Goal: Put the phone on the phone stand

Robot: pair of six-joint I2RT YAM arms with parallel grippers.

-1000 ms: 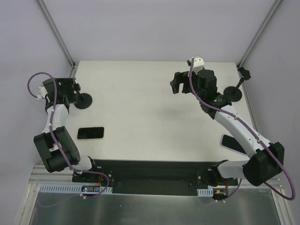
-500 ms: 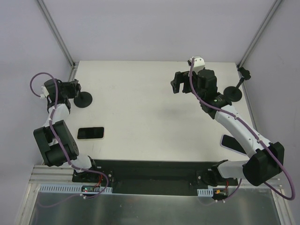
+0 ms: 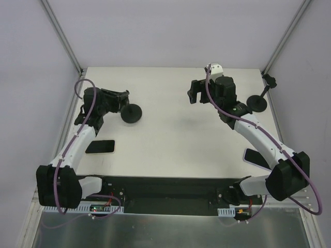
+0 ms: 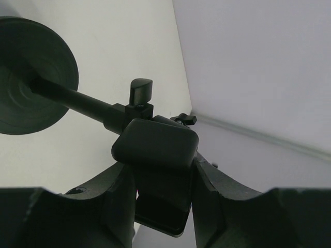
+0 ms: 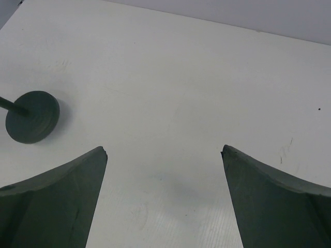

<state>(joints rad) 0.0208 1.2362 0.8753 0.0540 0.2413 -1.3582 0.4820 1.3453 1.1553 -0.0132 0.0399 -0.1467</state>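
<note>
A black phone [image 3: 100, 146] lies flat on the white table, near the left front. The black phone stand has a round base [image 3: 132, 112] and a thin stem that leans left to its head. My left gripper [image 3: 117, 98] is shut on that head [image 4: 155, 142]; in the left wrist view it fills the gap between my fingers [image 4: 116, 206], with the base [image 4: 31, 88] at the upper left. I cannot tell whether the base rests on the table. My right gripper [image 3: 195, 92] hangs open over the back middle, and my right gripper [image 5: 164, 150] holds nothing, with bare table between the fingers.
A second black stand [image 3: 257, 102] stands at the back right, near the table's edge. A second dark phone [image 3: 253, 155] lies at the right front, partly under my right arm. The held stand's base [image 5: 32, 116] shows at the left of the right wrist view.
My left gripper closed on the stand's head and swung right, taking the stand from the left edge toward the middle. The right arm barely moved.
</note>
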